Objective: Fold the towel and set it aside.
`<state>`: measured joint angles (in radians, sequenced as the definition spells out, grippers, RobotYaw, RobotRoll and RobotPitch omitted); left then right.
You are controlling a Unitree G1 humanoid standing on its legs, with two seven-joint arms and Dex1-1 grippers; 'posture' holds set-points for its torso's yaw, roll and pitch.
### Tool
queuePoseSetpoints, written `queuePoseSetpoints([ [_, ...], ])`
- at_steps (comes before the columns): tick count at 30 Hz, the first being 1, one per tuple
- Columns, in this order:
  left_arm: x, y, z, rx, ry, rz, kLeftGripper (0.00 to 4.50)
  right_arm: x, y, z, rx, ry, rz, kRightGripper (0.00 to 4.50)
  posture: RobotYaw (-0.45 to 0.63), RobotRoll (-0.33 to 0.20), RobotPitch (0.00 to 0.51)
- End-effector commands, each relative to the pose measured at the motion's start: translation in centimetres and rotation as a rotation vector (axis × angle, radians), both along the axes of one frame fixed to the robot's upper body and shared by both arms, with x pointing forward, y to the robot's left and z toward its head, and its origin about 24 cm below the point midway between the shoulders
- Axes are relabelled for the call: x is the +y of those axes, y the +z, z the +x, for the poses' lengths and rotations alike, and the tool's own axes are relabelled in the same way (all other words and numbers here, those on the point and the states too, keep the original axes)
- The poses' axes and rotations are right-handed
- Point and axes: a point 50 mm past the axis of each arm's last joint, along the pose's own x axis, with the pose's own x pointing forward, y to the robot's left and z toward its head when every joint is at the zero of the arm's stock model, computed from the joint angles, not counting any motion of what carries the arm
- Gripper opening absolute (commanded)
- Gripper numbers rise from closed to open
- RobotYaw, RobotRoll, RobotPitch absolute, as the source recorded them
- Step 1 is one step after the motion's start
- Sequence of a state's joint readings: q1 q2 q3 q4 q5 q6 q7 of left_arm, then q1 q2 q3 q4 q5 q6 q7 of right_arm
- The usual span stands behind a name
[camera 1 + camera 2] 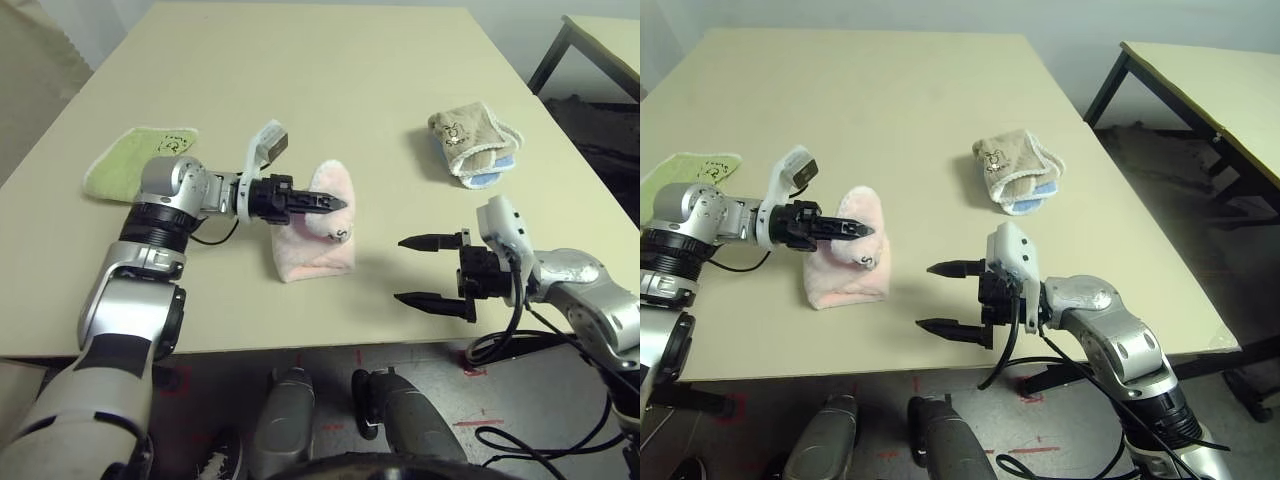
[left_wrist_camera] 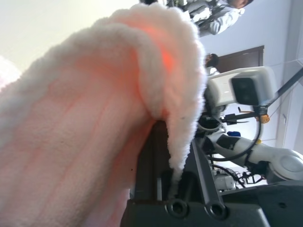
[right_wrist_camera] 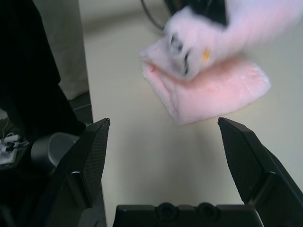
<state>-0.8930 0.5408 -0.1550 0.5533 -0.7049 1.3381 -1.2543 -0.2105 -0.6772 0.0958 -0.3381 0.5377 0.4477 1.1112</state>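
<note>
Table (image 1: 330, 90): pale cream top, matte; a second table (image 1: 1200, 85) stands off to my right.
Floor: grey, with red tape marks under the near edge.
Towel (image 1: 318, 240): pink, folded, near the table's front, part held up between my left fingers.
My left gripper (image 1: 335, 204): fingers closed on the towel's edge.
My right gripper (image 1: 418, 270): spread wide, holding nothing, apart from the towel.
Other cloths: green towel (image 1: 130, 160) far left, beige-and-blue towels (image 1: 472, 145) far right.
</note>
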Motion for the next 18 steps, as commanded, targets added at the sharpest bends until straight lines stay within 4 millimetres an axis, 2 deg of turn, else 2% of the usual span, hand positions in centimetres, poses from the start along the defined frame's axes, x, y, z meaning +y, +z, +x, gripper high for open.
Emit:
queuePoseSetpoints([
  [1, 0.1, -0.6, -0.3, 0.001, 0.004, 0.034, 1.76, 0.4, 0.0, -0.2, 0.005, 0.012, 0.003, 4.50, -0.02, 0.000, 0.164],
  [9, 0.5, -0.5, -0.4, -0.010, 0.027, 0.024, 4.48, 0.6, 0.0, 0.1, 0.007, 0.018, -0.003, 4.50, -0.01, 0.000, 0.164],
  [13, 0.9, 0.6, -0.1, -0.054, 0.069, -0.019, 4.48, 0.8, 0.0, 0.1, 0.004, 0.017, -0.001, 4.50, -0.01, 0.000, 0.164],
  [17, 2.3, 2.3, -0.2, -0.204, 0.085, -0.039, 4.48, 0.9, 0.4, 0.6, -0.021, -0.015, -0.021, 4.50, 0.00, 0.000, 0.165],
  [18, 2.9, 3.0, -0.3, -0.293, 0.079, -0.039, 4.48, 1.0, 0.8, 1.1, -0.034, -0.025, -0.038, 4.50, 0.01, 0.000, 0.166],
])
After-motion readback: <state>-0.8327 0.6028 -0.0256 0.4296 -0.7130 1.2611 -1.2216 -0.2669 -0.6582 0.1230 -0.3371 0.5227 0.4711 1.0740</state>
